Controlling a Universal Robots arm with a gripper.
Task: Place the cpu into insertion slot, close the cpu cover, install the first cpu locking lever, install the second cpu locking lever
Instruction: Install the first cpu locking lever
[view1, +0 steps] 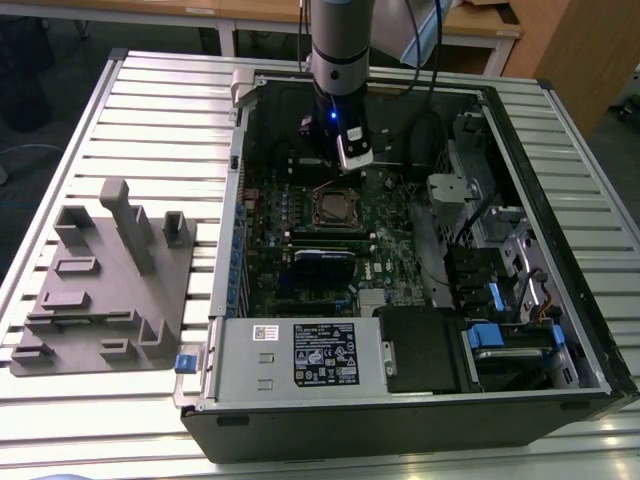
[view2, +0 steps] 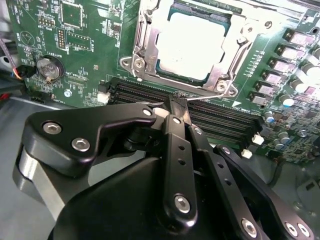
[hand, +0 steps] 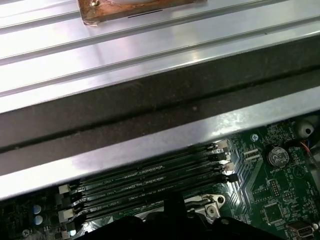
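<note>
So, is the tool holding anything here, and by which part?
Yes: the tool appears shut on the thin wire locking lever, pinching its free end beside the cpu cover.

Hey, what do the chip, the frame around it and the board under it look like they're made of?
Chip: metal top, pale silver-grey, with a soft matte glare.
Frame: bright bare metal, probably stamped steel, with glinting edges.
Board: green lacquered laminate, likely fibreglass, with fine printed traces.

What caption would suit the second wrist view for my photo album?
Gripper, fingertips together, at a thin wire lever beside the seated cpu.
</note>
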